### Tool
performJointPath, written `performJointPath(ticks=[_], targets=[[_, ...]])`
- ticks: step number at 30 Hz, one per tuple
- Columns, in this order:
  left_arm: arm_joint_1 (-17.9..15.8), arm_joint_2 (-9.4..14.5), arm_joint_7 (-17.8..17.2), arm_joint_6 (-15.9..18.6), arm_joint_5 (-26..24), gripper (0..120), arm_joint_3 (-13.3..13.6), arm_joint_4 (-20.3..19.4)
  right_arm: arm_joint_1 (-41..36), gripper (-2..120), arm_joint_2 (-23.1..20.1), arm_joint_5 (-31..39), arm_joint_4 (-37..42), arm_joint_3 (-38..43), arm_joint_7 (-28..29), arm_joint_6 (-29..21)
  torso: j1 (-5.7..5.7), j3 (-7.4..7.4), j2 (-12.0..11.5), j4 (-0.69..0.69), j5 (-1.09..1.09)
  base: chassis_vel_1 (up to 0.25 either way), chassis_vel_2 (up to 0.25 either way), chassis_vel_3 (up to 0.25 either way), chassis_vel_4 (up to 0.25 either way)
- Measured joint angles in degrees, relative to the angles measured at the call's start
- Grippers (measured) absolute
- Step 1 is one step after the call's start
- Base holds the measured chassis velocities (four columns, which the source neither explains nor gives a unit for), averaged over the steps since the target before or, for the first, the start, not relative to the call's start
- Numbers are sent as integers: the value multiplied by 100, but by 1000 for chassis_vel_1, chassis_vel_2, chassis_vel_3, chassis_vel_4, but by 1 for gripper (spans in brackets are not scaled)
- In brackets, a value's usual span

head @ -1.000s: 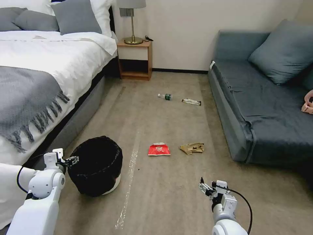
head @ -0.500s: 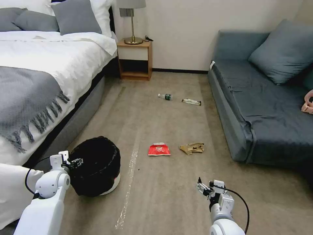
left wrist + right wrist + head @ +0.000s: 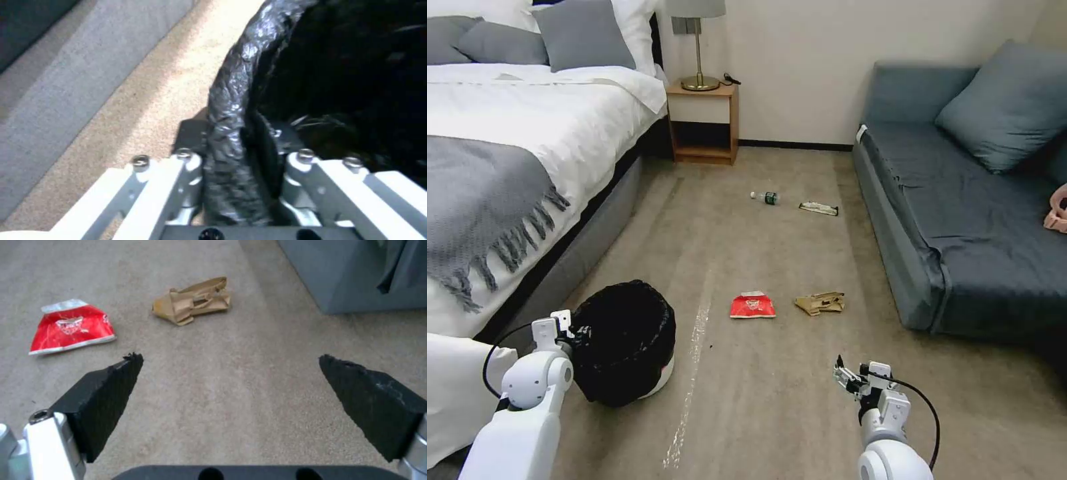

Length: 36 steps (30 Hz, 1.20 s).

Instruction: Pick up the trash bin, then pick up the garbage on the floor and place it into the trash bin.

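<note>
So the left claw (image 3: 240, 160) is straddling the rim of the trash bin (image 3: 627, 347), one finger outside the wall and one inside against the black bag liner (image 3: 231, 100); from the wrist view it looks pinched onto that bunched rim, though I'd call it a fairly thin bite. The bin sits on the carpet (image 3: 774, 413) just beside the bed (image 3: 514, 167), at the robot's left. If I'm doing this step, I'd make sure the fingers catch the actual hard wall and not just the plastic, because a liner-only grip will probably slip or pull the bag out when it lifts. Lift straight up and slowly, since a one-sided hold will likely make the bin tip away from the claw. The right claw (image 3: 231, 373) hangs low over the carpet with its pads spread wide and nothing in it. Ahead of it lie the red snack packet (image 3: 71, 326) and the tan paper packaging (image 3: 193, 301), near each other. Farther off, the small bottle (image 3: 765, 197) and long wrapper (image 3: 818, 208) sit between the nightstand (image 3: 704, 123) and the sofa (image 3: 960, 200).
</note>
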Motion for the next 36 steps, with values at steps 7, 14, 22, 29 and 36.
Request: performJointPath(ticks=[7, 14, 22, 29, 36], targets=[[232, -81, 110, -149, 164, 10, -87, -260, -33, 100, -11, -8, -11, -48, -18, -6, 0, 0, 0, 0, -3, 0, 0, 0, 0], [497, -167, 122, -213, 201, 7, -168, -740, -49, 100, -50, -2, -5, -79, -30, -8, 0, 1, 0, -2, -7, 0, 0, 0, 0], [847, -276, 80, -278, 262, 4, -279, -1408, -61, 100, -100, 42, 45, -103, -67, -12, 0, 1, 0, -1, -3, 0, 0, 0, 0], [1298, -390, 65, -358, 387, 4, -427, -2023, -109, 100, -117, 144, 144, -130, -71, -21, 0, 1, 0, -1, -2, 0, 0, 0, 0], [1644, -550, 61, -479, 549, 4, -467, -2487, -131, 100, -130, 305, 267, -139, -90, -40, 0, 1, 0, -1, -2, 0, 0, 0, 0]])
